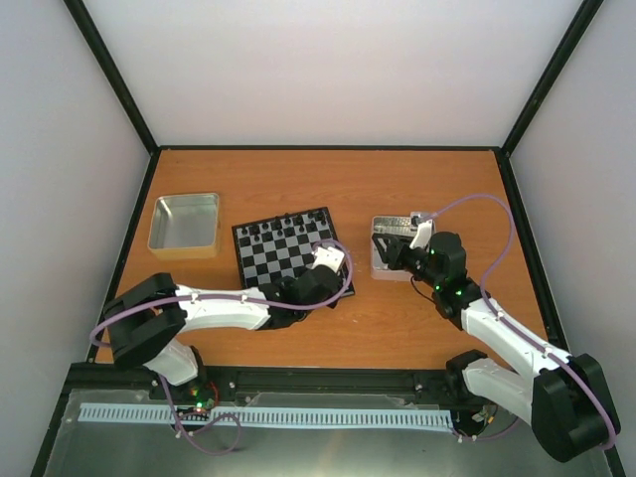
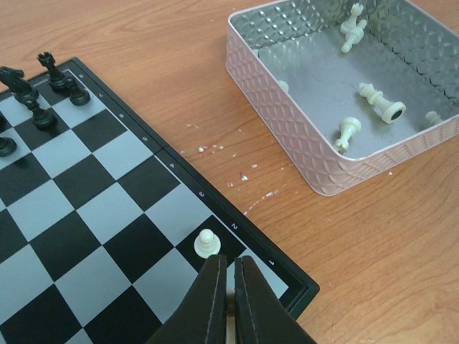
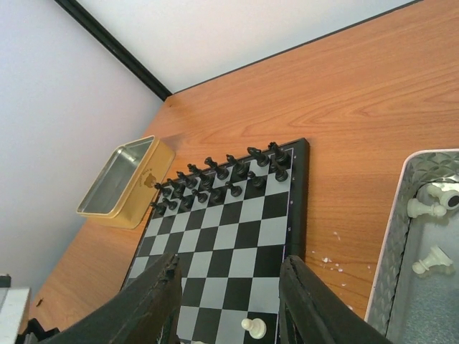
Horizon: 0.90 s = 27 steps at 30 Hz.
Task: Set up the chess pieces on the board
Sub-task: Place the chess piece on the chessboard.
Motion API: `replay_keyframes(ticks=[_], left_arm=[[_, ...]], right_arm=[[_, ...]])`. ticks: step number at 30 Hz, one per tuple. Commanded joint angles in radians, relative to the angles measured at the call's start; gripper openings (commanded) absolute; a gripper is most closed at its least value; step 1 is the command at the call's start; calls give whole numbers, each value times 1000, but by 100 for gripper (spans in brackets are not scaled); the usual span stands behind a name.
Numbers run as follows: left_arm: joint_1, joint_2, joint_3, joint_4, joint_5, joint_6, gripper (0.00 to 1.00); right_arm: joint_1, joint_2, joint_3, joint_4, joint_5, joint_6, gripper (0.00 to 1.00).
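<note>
Pinched nearly flush on the left gripper (image 2: pixel 228 283): only a hairline slit between the fingers, with a pale sliver deep in it too hidden to name. Poised over the near right corner of the board (image 2: pixel 93 215), just in front of a lone white pawn (image 2: pixel 206 244) standing upright on a dark square. Spread partway on the right gripper (image 3: pixel 231 269), clasping nothing, hung above the silver tray (image 2: pixel 287 136). Lying toppled inside that tray, beside the board: more chess pieces (image 2: pixel 380 100). Ranked in two rows along the board's far edge: black pieces (image 3: pixel 222 175). Left of the board, apart from it: a gold-sided tray (image 1: pixel 184 246).
</note>
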Motion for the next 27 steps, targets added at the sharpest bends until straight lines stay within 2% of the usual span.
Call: replay_keyframes(ticks=[1,11,27], left_arm=[[-6,32,-9,80,16,15,1],[-6,67,-39,88,56,-7,1],[-1,124,15,54,-10,-20,1]], right_arm=[[-6,-5,-2,-5,26,4,39],[-7,1,-1,-1,15,8,39],[-5,15,2,7,-6,11,39]])
